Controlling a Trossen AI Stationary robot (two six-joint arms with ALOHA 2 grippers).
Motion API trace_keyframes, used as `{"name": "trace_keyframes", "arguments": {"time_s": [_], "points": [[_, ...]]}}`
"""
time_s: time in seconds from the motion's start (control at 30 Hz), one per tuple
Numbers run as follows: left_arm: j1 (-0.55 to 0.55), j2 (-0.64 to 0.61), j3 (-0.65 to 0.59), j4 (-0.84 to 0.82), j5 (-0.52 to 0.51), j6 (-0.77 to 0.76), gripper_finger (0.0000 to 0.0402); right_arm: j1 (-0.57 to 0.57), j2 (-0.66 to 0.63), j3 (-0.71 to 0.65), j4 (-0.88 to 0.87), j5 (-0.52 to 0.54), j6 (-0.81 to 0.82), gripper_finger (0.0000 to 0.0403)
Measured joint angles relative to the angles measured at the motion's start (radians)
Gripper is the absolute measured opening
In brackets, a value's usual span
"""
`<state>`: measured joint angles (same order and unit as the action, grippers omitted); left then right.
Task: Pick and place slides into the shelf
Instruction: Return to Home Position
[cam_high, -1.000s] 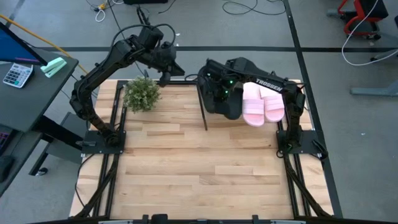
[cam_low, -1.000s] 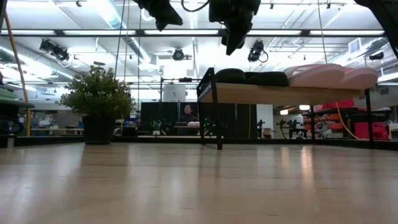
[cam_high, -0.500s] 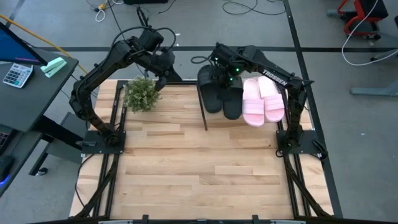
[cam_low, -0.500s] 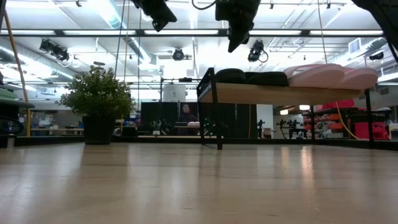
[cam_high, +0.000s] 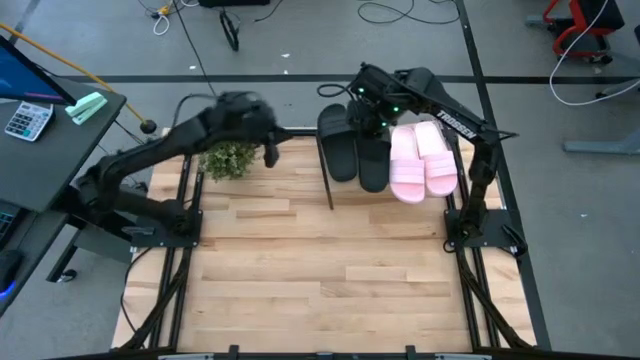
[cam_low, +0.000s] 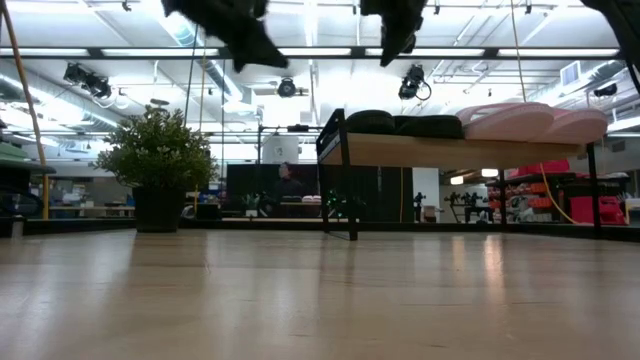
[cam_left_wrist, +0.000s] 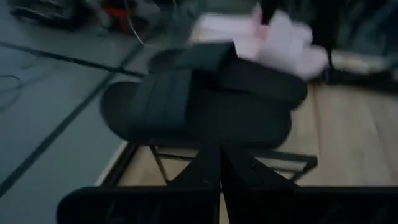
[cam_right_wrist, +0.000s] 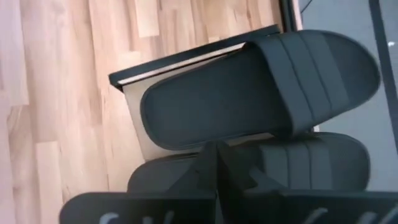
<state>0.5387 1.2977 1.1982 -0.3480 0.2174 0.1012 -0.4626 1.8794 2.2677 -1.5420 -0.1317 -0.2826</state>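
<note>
- Slides (cam_high: 372, 160) fill the shelf (cam_low: 460, 150) in a single row of four, each lying flat on its sole.
- On the row's left side sits the black pair (cam_high: 338, 150), the two touching along their sides; the pink pair (cam_high: 405, 170) lies just beside them on the right, also pressed together.
- Seen from above, the shelf stands at the back right of the wooden table (cam_high: 320, 260), with its thin black uprights on the planks.
- From the right wrist camera, the black slides' strap ends reach past the light top board, over the grey floor.
- Raised above the far ends of the black slides, the right gripper (cam_high: 362, 105) touches none of the four. Its fingers are pressed together with nothing between them.
- The left gripper (cam_high: 268, 152) hangs in the air at the back left of the table, just beside a small potted plant (cam_high: 230, 158) and well apart from the shelf. Its fingers also meet tip to tip and carry nothing.
- At table height, both grippers show only along the upper edge, above the level of the shelf's board.
- The planks in front of the shelf carry no slide.
</note>
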Motion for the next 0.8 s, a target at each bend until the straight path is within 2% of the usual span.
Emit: {"name": "trace_keyframes", "arguments": {"time_s": [0.13,0.4,0.6,0.8], "points": [[0.010,-0.185,-0.207,0.149,-0.011,-0.141,0.0006,0.014,-0.038,0.000,-0.002,-0.014,0.036,0.0001],[0.013,-0.532,-0.518,0.280,-0.017,-0.176,0.0005,0.028,-0.134,0.000,-0.007,-0.016,0.167,0.0000],[-0.023,-0.739,-0.711,0.349,-0.114,-0.316,0.0003,0.040,-0.180,0.000,-0.003,0.008,0.267,0.0000],[-0.134,-0.905,-0.846,0.352,-0.206,-0.426,0.0003,0.076,-0.181,0.000,-0.002,0.012,0.324,0.0000]]}}
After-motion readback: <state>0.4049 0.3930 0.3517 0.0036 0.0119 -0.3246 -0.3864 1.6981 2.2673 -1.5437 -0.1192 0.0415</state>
